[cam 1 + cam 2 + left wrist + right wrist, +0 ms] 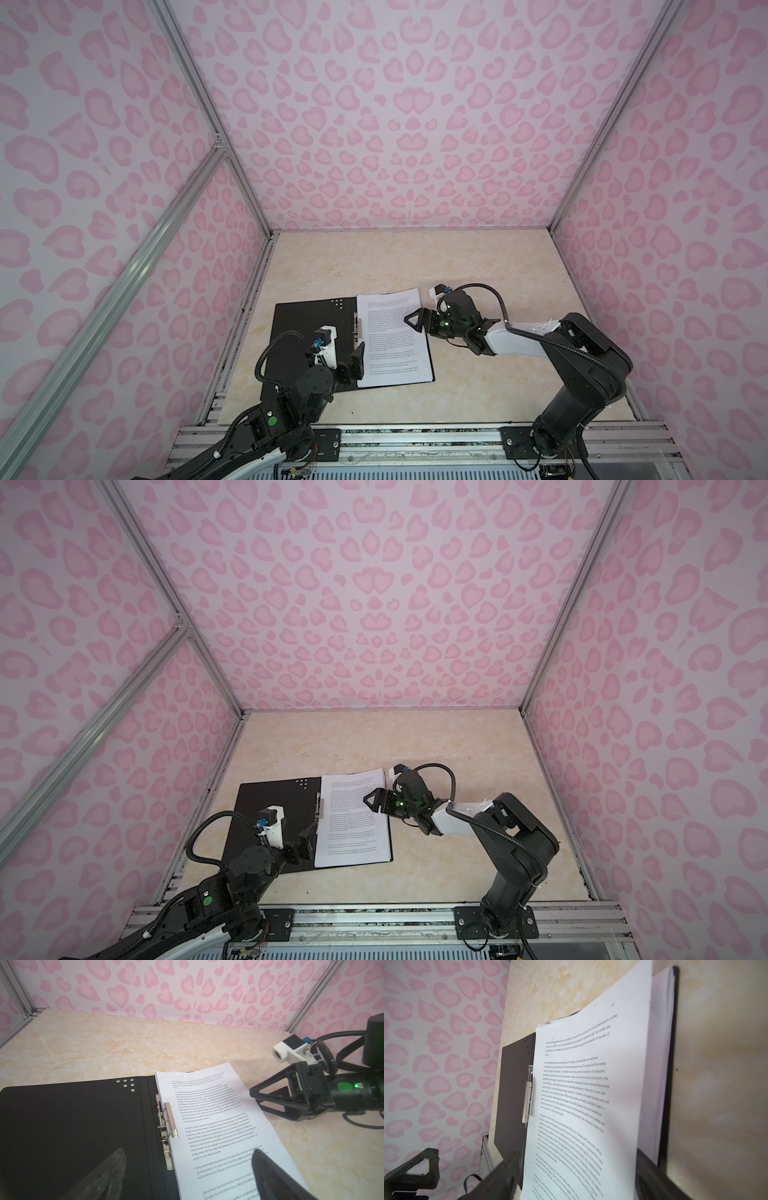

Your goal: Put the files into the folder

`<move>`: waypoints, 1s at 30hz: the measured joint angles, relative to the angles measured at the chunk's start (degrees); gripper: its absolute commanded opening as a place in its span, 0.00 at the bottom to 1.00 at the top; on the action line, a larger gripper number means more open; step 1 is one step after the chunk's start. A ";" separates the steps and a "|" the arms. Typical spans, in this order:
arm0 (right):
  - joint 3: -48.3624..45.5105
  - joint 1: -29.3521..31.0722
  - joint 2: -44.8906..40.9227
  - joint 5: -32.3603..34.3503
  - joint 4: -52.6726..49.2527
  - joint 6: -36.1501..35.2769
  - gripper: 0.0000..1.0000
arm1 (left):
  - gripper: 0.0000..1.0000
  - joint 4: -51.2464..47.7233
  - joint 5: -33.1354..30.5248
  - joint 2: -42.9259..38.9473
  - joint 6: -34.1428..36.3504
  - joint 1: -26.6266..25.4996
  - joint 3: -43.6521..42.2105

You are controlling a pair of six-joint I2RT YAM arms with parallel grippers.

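So here's what we're looking at: the folder point(299, 328) lies wide open on the marble-look table point(478, 270), black inside facing up, over toward the left wall. The files point(390, 340) sit as a stack on its right half, tucked against the metal clip point(168, 1124) at the spine. In the left wrist view we can see they're a bit askew, with the far edge poking out past the folder's far edge. The left gripper point(353, 365) hangs over the near end of the spine. Its jaws are spread wide with nothing in them, one finger over the black cover and one over the printed page. The right gripper point(415, 322) comes in from the right, turned on its side, with its tips at the right edge of the stack. In the right wrist view the jaws look wide apart to us, with the top sheet running up between the two fingers point(508, 1176) and not pinched. We'd say that sheet bows up a little off the rest of the stack there.
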 measured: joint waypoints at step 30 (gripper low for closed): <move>-4.83 -13.25 -5.05 -2.93 -7.10 -11.08 0.94 | 0.96 3.45 41.31 43.45 -9.31 33.64 11.96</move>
